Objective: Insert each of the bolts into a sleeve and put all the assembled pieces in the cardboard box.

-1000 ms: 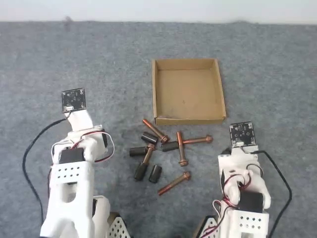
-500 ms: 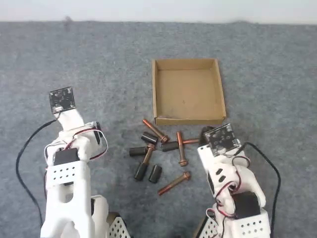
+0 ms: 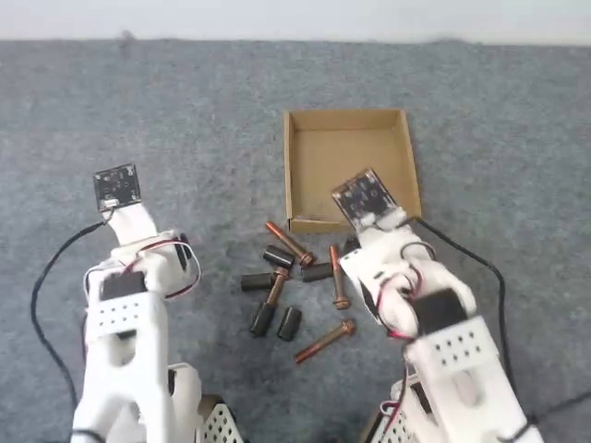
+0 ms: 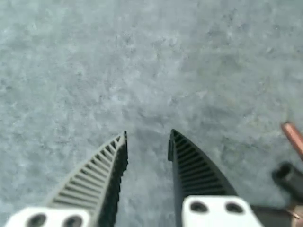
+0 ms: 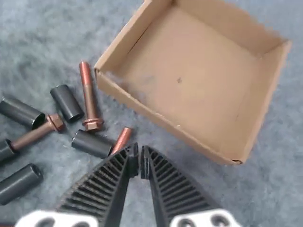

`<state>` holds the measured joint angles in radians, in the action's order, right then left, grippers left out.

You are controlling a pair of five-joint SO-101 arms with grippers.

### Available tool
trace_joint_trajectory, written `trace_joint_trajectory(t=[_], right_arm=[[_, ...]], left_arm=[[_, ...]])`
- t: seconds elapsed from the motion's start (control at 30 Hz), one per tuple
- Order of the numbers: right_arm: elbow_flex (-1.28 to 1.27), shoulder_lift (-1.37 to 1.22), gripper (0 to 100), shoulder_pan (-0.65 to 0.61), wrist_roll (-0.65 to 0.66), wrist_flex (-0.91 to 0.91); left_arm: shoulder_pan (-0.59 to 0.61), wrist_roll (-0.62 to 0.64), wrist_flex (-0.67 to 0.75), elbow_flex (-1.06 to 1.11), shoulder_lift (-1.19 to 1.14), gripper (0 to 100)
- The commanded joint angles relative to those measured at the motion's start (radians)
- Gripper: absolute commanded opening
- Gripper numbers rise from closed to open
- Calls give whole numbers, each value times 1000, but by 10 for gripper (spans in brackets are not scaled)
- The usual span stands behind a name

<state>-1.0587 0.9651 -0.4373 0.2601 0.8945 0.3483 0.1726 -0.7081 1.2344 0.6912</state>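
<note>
1. 5 bolts (image 3: pixel 289 244) lie loose on the grey carpet (image 3: pixel 185 120), just in front of the box (image 3: pixel 323 175). 5 dark sleeves (image 3: pixel 278 257) are mixed among them.
2. 1 of these bolts meets a sleeve end to end. I cannot tell whether it sits inside.
3. The box is open-topped cardboard, and its bare brown floor shows in the right wrist view.
4. The right gripper (image 5: pixel 139 158) is clenched, its tips almost touching and grasping nothing. It hangs over the carpet close to the box's near wall. 1 bolt's plain end lies just beside a finger, with a sleeve next to it.
5. The left gripper (image 4: pixel 147 137) is released, its 2 ribbed fingers apart over bare carpet. It is well apart from the box and left of the pile. 2 sleeves and parts of 2 bolts lie off to its side.
</note>
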Motion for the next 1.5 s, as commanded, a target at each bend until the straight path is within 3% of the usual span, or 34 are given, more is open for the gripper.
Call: trace_joint_trajectory(t=[0.0, 0.2, 0.4, 0.57, 0.93, 1.47], right_arm=[[84, -84, 6, -41, 28, -21], [129, -237, 9, -137, 170, -21], [189, -424, 151, -150, 229, -61], [190, -545, 123, -188, 238, -150], [184, -573, 121, -234, 586, -151], [190, -789, 123, -232, 701, -217]], left_arm=[[28, 12, -15, -131, -138, 137], [26, 11, -71, -236, -276, 137], [25, 9, -72, -240, -281, 137], [25, 9, -68, -245, -284, 137], [25, -51, -66, -246, -282, 137], [23, -54, -68, -245, -281, 137]])
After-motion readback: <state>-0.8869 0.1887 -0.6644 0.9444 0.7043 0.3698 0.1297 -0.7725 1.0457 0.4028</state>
